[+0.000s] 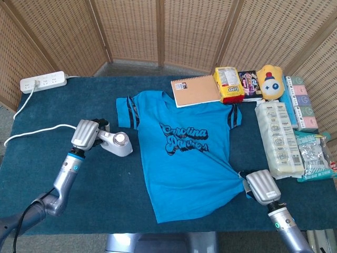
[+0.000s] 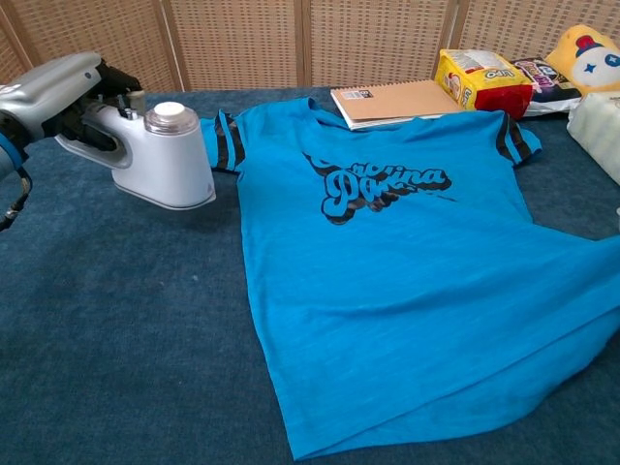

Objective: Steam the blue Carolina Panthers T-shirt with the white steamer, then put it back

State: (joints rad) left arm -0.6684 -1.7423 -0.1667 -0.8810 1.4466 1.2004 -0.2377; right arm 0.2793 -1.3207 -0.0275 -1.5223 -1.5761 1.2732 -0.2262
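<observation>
Blue-carpeted table [image 1: 63, 174] (wicker screens [image 1: 158, 31] behind).

Along the far edge: a white power strip [image 1: 43, 82] at the left corner, a spiral notebook [image 1: 196, 90], a yellow snack bag [image 1: 228, 84], a dark packet [image 1: 249, 85] and a yellow plush toy [image 1: 270, 82] side by side. Down the right edge: a long white wrapped pack [image 1: 277, 139], pastel boxes [image 1: 300, 103] and clear packets [image 1: 313, 156]. All on a dark blue table cloth [image 1: 100, 179], before a wicker screen [image 1: 158, 31].

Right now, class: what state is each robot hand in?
Left robot hand: grips the white steamer by its handle.
Right robot hand: pinches the blue T-shirt hem.
</observation>
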